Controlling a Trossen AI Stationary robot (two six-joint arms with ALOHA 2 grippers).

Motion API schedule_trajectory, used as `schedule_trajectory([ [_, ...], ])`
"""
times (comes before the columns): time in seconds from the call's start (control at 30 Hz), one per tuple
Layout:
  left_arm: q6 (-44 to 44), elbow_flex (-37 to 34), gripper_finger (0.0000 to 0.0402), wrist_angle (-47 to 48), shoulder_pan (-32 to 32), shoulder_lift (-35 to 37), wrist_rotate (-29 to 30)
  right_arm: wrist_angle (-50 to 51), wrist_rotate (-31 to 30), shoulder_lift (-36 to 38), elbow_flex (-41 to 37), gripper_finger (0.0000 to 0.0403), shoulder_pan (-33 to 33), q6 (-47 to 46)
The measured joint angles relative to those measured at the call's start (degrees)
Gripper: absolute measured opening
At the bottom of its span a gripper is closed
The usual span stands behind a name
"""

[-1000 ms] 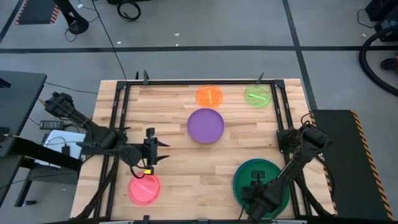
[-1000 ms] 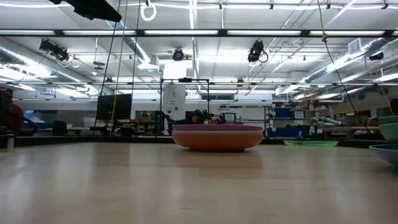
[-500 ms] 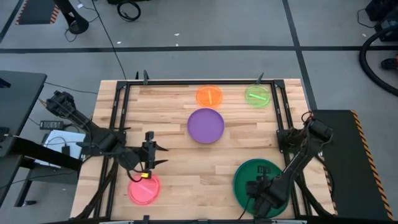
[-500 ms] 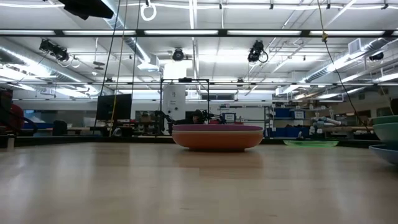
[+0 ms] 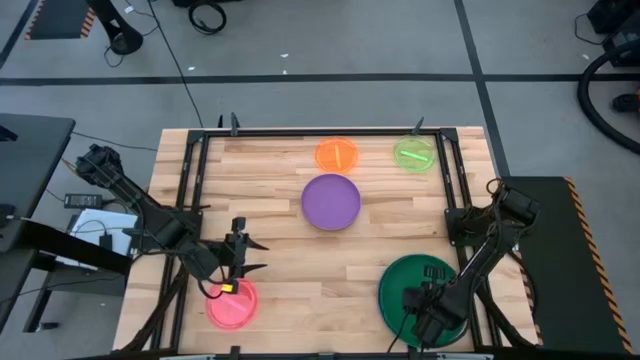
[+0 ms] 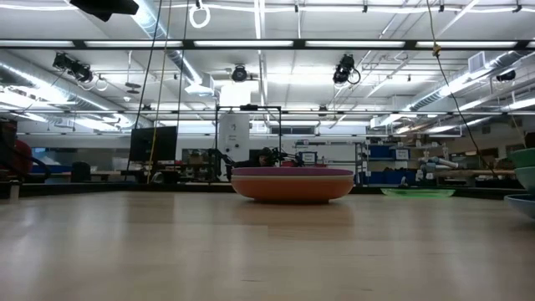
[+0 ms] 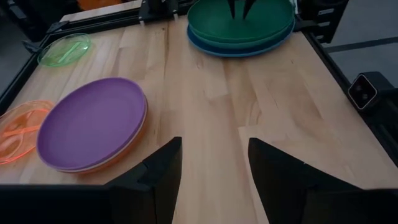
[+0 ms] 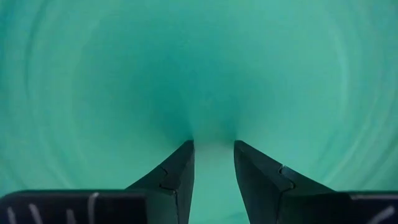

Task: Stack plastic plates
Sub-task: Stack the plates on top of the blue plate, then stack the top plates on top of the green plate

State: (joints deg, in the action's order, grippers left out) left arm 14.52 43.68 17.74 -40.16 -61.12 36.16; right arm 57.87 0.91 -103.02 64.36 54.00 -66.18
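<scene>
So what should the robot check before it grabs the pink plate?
1. Left gripper open: ok, fingers spread.
2. Left gripper near the pink plate: not yet, still well above the table.
3. Pink plate bare on top: no, a pink stick lies on it.
4. Right gripper out of the way: ok, over the green stack, far corner.
5. Purple stack ready to receive: ok, nothing on it.
6. Right gripper holding anything: no.

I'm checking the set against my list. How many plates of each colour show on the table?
pink plate: 1
orange plate: 1
lime plate: 1
purple plate: 1
red-orange plate, under the purple: 1
dark green plate: 1
teal plate, under the green: 1
blue plate, at the bottom: 1
Total: 8
</scene>
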Motion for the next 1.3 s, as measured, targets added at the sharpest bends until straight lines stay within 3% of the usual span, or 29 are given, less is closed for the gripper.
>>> schedule_trajectory([
  [0.23, -0.04, 0.0, 0.019, -0.22, 0.02, 0.0, 0.0, 1.22, -0.41, 5.92, 1.16, 0.0123, -1.78, -1.03],
  [0.4, -0.06, -0.02, 0.019, -1.62, 1.07, -0.6, 0.22, 0.7, -14.92, 9.66, 5.35, 0.0123, -5.96, 6.98],
  [0.5, -0.64, -0.09, 0.019, -3.64, 2.01, -2.16, 0.29, -0.94, -24.72, 10.09, 7.32, 0.0123, -10.49, 17.64],
  [0.6, -1.36, -0.09, 0.019, -5.51, 2.81, -4.3, 0.28, -6.43, -29.34, 9.53, 7.45, 0.0123, -16.47, 30.43],
  [0.77, -2.27, -0.09, 0.019, -6.97, 2.5, -6.54, 0.25, -18.55, -26.4, 6.18, 7.52, 0.014, -27.63, 51.62],
  [0.9, -2.11, -0.09, 0.019, -7.12, 2.28, -7.83, 0.16, -24.52, -24.47, 2.29, 7.54, 0.0181, -34.81, 66.03],
  [1.07, -0.92, -0.09, 0.019, -6.33, 1.68, -10.63, 0.26, -26.05, -24.08, -2.45, 7.54, 0.0221, -40.71, 76.92],
  [1.3, 2.61, -0.09, 0.019, -6.55, 0.38, -15.05, 0.22, -25.41, -23.45, -7.47, 7.54, 0.0213, -43.39, 83.21],
])
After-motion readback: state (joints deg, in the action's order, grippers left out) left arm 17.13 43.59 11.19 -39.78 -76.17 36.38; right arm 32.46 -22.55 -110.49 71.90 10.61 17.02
